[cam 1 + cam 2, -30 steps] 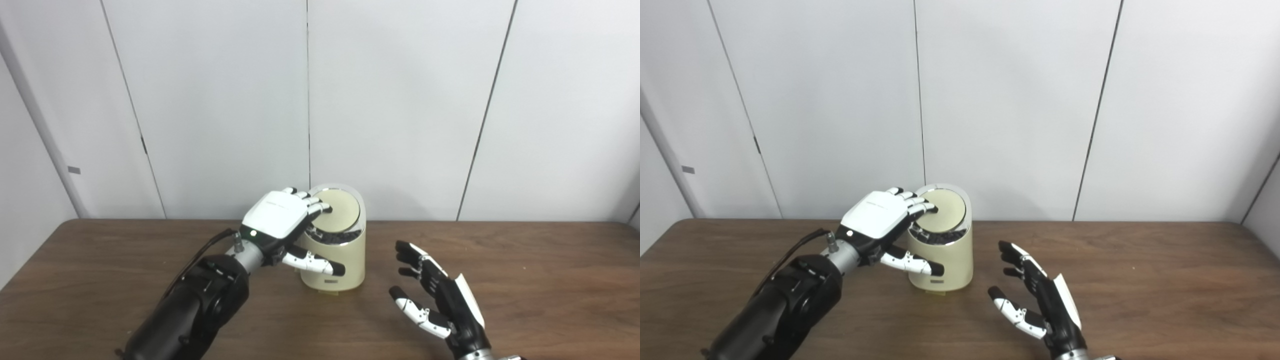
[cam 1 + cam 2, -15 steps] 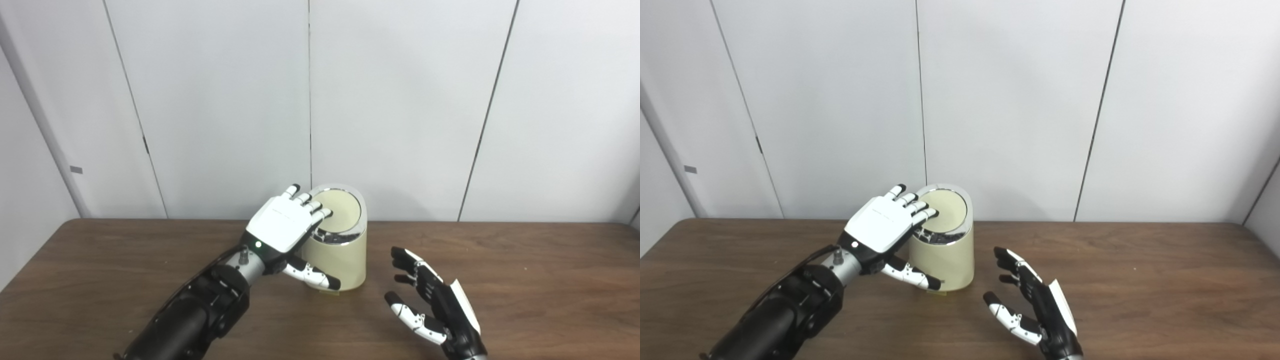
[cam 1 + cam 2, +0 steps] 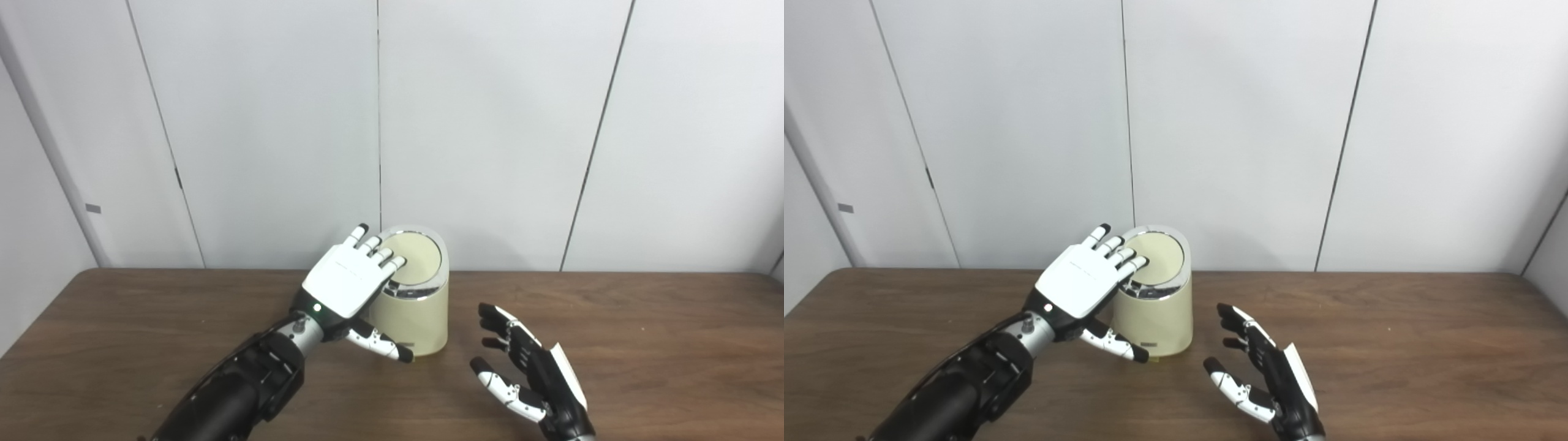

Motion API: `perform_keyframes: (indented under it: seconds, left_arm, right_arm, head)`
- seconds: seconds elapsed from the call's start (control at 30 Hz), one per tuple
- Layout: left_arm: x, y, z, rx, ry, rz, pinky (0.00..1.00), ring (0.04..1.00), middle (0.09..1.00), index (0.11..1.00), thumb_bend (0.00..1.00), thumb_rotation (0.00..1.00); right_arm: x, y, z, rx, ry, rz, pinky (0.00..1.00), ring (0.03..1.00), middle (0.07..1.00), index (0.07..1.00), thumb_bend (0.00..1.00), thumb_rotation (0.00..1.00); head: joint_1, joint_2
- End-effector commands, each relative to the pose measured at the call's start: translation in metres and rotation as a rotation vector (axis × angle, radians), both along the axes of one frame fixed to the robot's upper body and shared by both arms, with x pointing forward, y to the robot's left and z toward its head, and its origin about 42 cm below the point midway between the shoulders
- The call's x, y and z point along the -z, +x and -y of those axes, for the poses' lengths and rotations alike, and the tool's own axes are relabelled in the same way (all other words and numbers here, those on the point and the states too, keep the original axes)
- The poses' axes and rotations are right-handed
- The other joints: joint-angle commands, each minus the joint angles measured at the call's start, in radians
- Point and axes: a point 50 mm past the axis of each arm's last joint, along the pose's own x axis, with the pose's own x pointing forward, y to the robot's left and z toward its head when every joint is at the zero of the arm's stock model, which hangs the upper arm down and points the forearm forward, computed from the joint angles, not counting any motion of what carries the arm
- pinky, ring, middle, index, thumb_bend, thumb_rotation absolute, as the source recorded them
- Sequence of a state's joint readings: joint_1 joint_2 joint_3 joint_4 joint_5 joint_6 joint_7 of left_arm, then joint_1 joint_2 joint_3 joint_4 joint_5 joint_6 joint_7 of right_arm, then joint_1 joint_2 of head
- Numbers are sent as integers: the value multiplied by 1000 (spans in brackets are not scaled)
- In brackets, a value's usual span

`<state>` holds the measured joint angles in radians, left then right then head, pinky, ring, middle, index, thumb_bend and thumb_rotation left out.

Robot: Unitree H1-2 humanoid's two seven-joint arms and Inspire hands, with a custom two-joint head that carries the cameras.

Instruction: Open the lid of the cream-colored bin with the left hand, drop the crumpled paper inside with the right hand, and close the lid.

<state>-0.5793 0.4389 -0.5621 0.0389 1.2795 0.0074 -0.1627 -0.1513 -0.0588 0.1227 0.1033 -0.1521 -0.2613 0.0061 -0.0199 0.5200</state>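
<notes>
From the left eye view, the bin is being seen standing on the table, near the back wall. Its lid is lying down flat, so it is judged to be shut. The left hand is being held over the near left edge of the lid, with its fingers spread apart and nothing held in them. The thumb is being kept low beside the front of the bin. The bin could be pushed or tipped over if the hand is pulled away too fast, because the thumb is so close to it. The lid could also be pressed open again by the fingertips.

From the right eye view, the right hand is being held above the table, just to the right of the bin and apart from it. Its fingers are only partly open and nothing is held. No crumpled paper is being seen anywhere, so it is judged to be inside the bin, though that cannot be told. Nothing else is being seen on the table, and nothing is standing in the way.
</notes>
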Motion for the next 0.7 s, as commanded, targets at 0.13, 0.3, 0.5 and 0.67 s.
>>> perform_keyframes:
  seconds: [0.13, 0.3, 0.5, 0.67]
  left_arm:
    - [12, -4, -19, -41, 38, -161, 1000, 914, 879, 865, 895, 958]
    - [-12, -4, -15, -39, -7, -135, 1000, 937, 892, 883, 887, 975]
    - [-39, 6, -9, -83, -58, -53, 1000, 954, 912, 910, 873, 986]
    - [-55, 17, -3, -125, -121, -17, 1000, 983, 941, 939, 872, 1000]
  right_arm:
    - [2, 1, -8, -11, 34, 31, 763, 861, 878, 856, 166, 323]
    - [1, 3, -8, -18, 28, 24, 778, 866, 880, 857, 158, 281]
    - [4, 7, -9, -21, 23, 33, 774, 864, 878, 858, 164, 241]
    - [6, 8, -10, -17, 29, 23, 787, 868, 881, 863, 171, 261]
  head:
    - [4, -5]
    - [7, -16]
    - [8, -32]
    - [8, -39]
